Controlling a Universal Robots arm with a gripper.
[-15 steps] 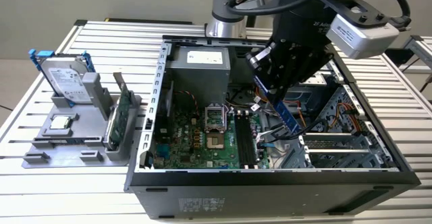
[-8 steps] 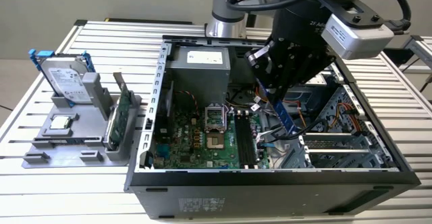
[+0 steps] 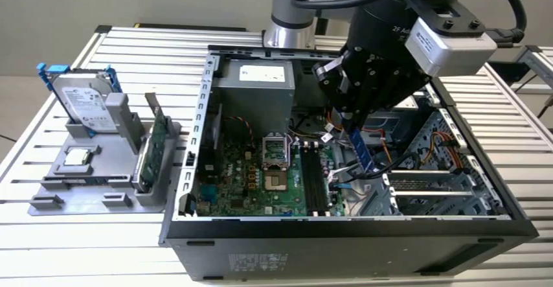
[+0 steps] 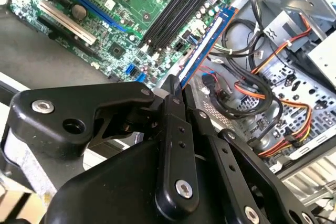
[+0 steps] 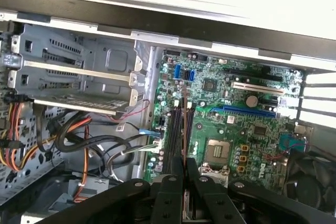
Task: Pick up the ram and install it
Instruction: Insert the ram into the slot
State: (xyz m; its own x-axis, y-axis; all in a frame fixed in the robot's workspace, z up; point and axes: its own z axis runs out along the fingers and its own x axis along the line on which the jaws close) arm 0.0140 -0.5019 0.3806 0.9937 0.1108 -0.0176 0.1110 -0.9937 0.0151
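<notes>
Exterior view: the arm reaches down into the open case (image 3: 346,230), which lies on a slatted table (image 3: 95,248). The gripper (image 3: 351,124) hangs over the case's middle, its fingers clamped on one end of the ram (image 3: 363,152). The ram slants down from the fingertips, a thin blue-looking stick. Its lower end is among the cables (image 3: 363,173), just to the exterior view's right of the slots (image 3: 313,180) on the motherboard (image 3: 246,183). It is not seated in any slot; whether its tip touches anything I cannot tell.

The second wrist view shows the gripper (image 4: 176,90) pinching the ram (image 4: 207,40) between closed black fingers (image 4: 174,109). The stick runs alongside the empty dark slots (image 4: 178,11), above the board's edge, with orange and black cables (image 4: 252,87) on its other side.

On the exterior view's left, well apart from the case, a grey holder (image 3: 52,199) carries the hard drive (image 3: 85,102) standing upright and a green card (image 3: 151,154) on edge.
</notes>
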